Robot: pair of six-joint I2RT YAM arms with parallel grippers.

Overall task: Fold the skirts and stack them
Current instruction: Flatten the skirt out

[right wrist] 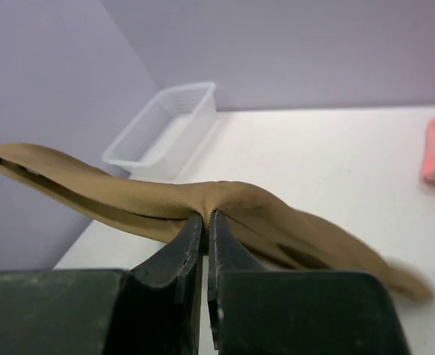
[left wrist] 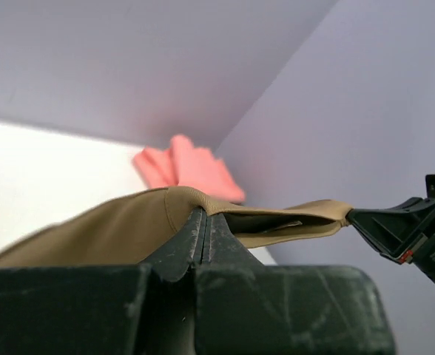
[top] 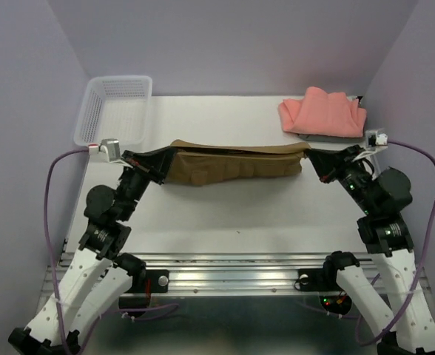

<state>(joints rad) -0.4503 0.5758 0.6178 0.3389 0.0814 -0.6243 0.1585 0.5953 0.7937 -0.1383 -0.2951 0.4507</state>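
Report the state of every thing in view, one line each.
Olive-brown pleated cloth skirt, stretched between both grippers.
Salmon-pink cloth skirt, folded, lying on the grey one.
Grey cloth skirt, under the pink one, mostly hidden.
White plastic mesh basket, upright, empty.
Left gripper, shut on the olive-brown skirt.
Right gripper, shut on the olive-brown skirt.

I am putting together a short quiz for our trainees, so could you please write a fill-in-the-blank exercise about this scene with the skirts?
1. The brown skirt is stretched between the left gripper and the right gripper, both ___ on it.
2. The folded pink skirt lies at the far ___ corner of the table.
3. The white basket at the far left has ___ skirts in it.
Missing words: shut; right; no.
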